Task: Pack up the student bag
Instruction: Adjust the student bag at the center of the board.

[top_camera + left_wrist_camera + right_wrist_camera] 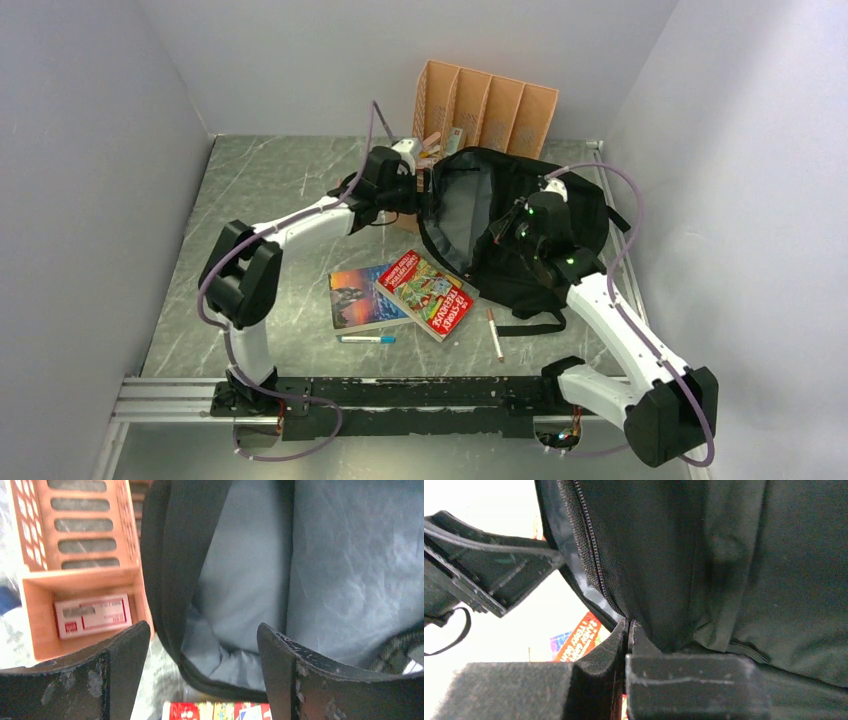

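Plain pale walls (90,150) enclosed a dark green marbled tabletop (280,180). An orange slotted desk organizer (490,105) stood at the far edge. One of its compartments held a small red and white box (92,615).

The student bag (585,215) lay on the far right part of the tabletop, just in front of the organizer. Its main opening was spread, with the grey lining turned toward the overhead camera.

The left arm (300,222) reached across to the left rim of the bag. The left fingers (280,660) stood wide apart with nothing between them. Past them, the black rim and grey lining of the bag took up much of the left wrist view.

The right arm (610,310) lay over the right half of the bag. The right fingers (614,645) were pressed together at the zipper edge. They appeared to pinch the black fabric there, though the close wrist view made the exact hold hard to confirm.

Two books lay on the near middle of the tabletop. A red-covered book (428,293) overlapped the right side of a book with a blue and orange cover (355,296). A teal marker (367,339) lay just in front of them. A red and white pen (494,334) lay to their right, near the bag's lower strap.
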